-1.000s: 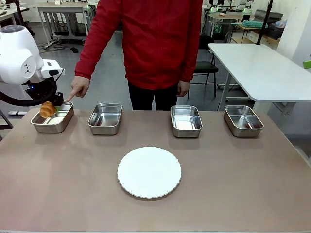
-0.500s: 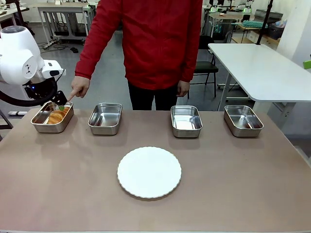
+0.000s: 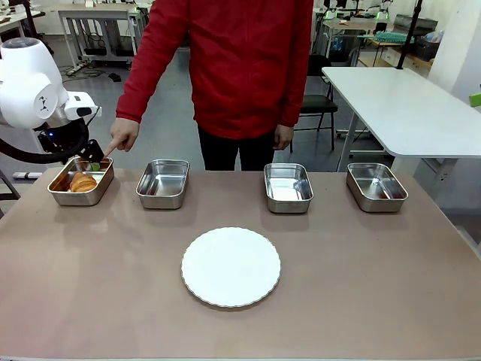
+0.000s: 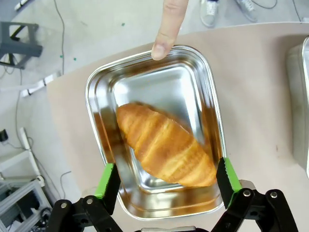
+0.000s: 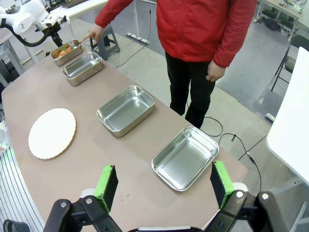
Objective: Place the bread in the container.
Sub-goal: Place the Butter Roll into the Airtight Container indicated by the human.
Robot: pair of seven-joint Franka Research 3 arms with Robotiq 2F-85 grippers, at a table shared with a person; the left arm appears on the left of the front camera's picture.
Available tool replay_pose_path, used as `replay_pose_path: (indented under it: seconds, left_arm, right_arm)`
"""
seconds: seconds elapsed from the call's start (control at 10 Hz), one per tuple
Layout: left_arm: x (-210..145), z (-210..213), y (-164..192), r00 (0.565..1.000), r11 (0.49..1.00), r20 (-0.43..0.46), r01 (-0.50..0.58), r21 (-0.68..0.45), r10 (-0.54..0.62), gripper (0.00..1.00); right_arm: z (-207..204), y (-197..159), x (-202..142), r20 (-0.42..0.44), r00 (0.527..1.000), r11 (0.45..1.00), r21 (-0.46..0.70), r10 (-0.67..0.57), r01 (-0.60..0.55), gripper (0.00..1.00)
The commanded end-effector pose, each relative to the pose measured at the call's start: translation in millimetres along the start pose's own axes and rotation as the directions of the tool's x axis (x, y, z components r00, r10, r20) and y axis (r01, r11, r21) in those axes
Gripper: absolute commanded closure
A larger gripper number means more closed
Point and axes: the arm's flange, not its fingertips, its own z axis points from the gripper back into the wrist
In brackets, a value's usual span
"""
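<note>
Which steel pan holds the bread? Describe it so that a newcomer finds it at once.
Four steel pans stand in a row along the table's far edge. Take the pan at the robot's far left, under the person's pointing finger. It alone holds a golden croissant; the others hold nothing.

The brown table holds a round white plate. Behind the plate, four steel pans sit in a row: the container far left, then three more pans.

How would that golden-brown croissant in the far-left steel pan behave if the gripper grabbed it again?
The golden-brown croissant looks puffy and flaky, so it is probably light and would crush under a firm squeeze. Its ridged crust should give the green pads some grip. Lying flat in the shallow stainless-steel pan, it seems unlikely to roll.
</note>
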Motion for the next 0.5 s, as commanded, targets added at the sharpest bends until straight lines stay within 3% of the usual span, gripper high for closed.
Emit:
replay_pose_path:
  seconds: [0.0,0.4]
  left_arm:
    - [-0.2,-0.9,0.6,1.000,1.000,0.018,0.010,0.011,-0.010,0.00]
    - [0.7,0.4,0.0,1.000,1.000,0.007,0.001,0.002,-0.001,0.00]
  right_arm:
    - [0.6,-0.4,1.2,0.019,1.000,1.000,0.005,0.003,-0.003,0.00]
    - [0.6,-0.4,1.2,0.019,1.000,1.000,0.005,0.003,-0.003,0.00]
